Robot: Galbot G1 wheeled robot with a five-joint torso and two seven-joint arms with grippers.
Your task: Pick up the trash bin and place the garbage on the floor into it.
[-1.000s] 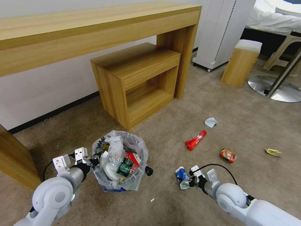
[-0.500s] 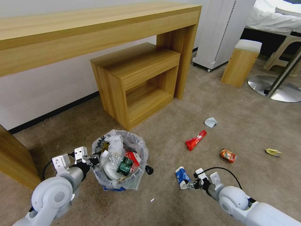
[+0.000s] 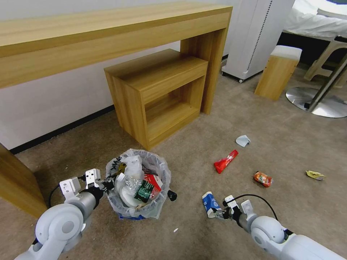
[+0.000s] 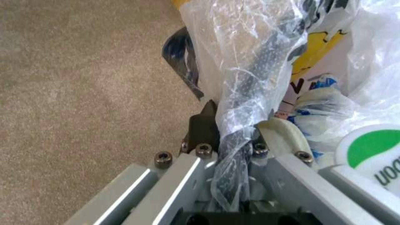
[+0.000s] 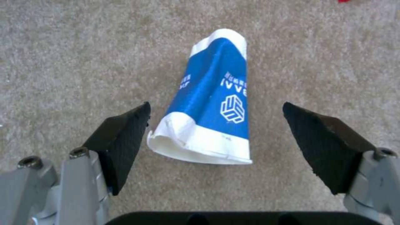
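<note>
Holding the trash bin (image 3: pixel 139 187) by its rim, the left gripper (image 4: pixel 231 137) is clamped on the plastic liner and the edge under it, prob. so the bin stays near the litter and its mouth faces up. The bin is already quite full w/ garbage. The right gripper (image 5: pixel 217 140) is low over the floor (image 3: pixel 202 238), jaws wide apart on both sides of a flattened blue-white paper cup (image 5: pixel 214 100), not touching it yet; I judge it is lined up to pinch the cup. A red wrapper (image 3: pixel 226 161), an orange packet (image 3: pixel 262 178) & a yellow wrapper (image 3: pixel 315 175) lie farther off.
</note>
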